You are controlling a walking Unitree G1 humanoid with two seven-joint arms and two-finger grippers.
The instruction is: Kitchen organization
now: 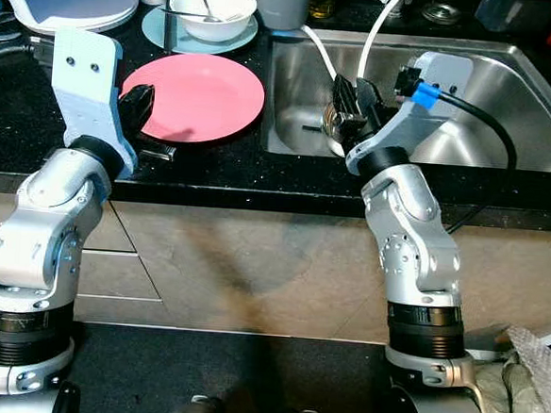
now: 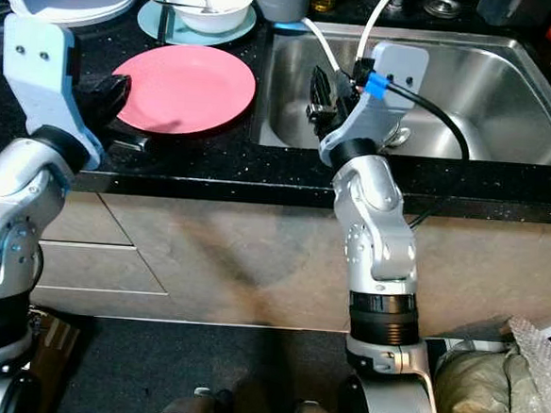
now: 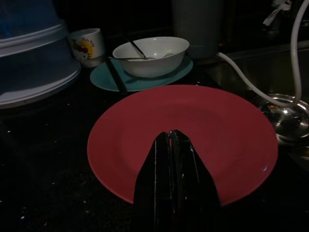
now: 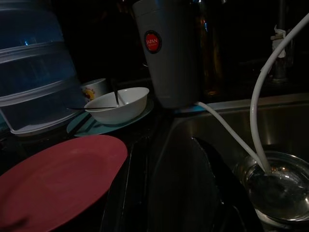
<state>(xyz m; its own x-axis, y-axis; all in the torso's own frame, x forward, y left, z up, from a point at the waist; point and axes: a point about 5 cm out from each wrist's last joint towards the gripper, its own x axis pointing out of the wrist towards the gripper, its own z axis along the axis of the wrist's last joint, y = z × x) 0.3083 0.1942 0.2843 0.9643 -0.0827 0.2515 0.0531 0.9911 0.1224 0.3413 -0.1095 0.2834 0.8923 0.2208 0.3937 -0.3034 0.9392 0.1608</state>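
- Pink plate [image 1: 196, 97]: lies flat on the black table [image 1: 212, 169], just left of the sink [image 1: 509, 109].
- Left claw [image 3: 172, 140]: clenched, fingers pressed together, empty; tip is over the plate's near-left rim.
- Teal saucer [image 1: 188, 36]: sits behind the pink plate and carries a white bowl [image 1: 213, 11] with a utensil resting in it.
- Printed cup [image 3: 87, 47]: stands left of the saucer, beside a pale stacked container [image 3: 34, 63].
- Grey tumbler [image 4: 166, 53]: upright at the back of the table, near the sink's left corner.
- Right claw [image 1: 352, 106]: positioned over the left part of the sink; its fingers are apart.
- Two white hoses [image 1: 375, 29]: run down into the sink; one ends in a small steel bowl [image 4: 277, 188] on the basin floor.
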